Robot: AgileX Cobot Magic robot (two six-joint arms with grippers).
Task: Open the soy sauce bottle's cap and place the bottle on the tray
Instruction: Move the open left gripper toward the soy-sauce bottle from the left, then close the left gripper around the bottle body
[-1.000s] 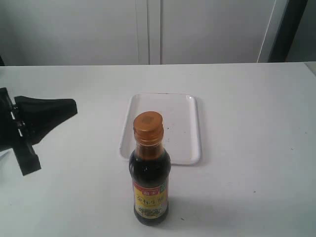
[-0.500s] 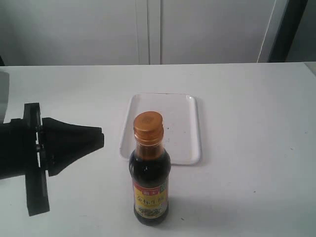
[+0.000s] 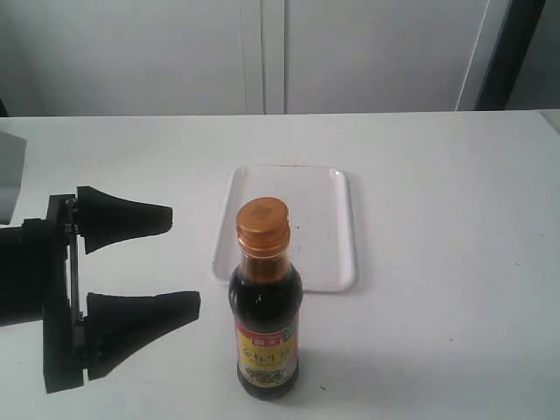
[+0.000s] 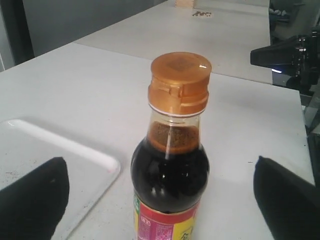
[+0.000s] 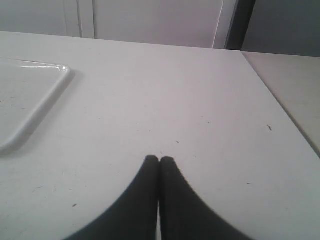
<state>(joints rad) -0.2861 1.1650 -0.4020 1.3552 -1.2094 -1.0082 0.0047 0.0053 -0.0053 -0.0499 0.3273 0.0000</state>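
Note:
The soy sauce bottle [image 3: 266, 324] stands upright on the white table near the front edge, dark liquid inside, yellow label with a red band. Its orange-gold cap [image 3: 262, 226] is down on the neck. Behind the bottle lies the white tray [image 3: 328, 262] with nothing on it. My left gripper [image 3: 179, 262] is open to the left of the bottle, its two black fingers pointing at it and apart from it. The left wrist view has the bottle [image 4: 170, 175] and cap [image 4: 180, 80] centred between the wide-spread fingers. My right gripper [image 5: 159, 161] is shut over bare table, holding nothing.
A corner of the tray [image 5: 35, 107] shows in the right wrist view. The right arm [image 4: 295, 52] appears far behind the bottle in the left wrist view. White cabinet doors [image 3: 262, 52] stand behind the table.
My left gripper has come in from the left toward the bottle and its fingers have spread from shut to wide open. The bottle and tray have not moved.

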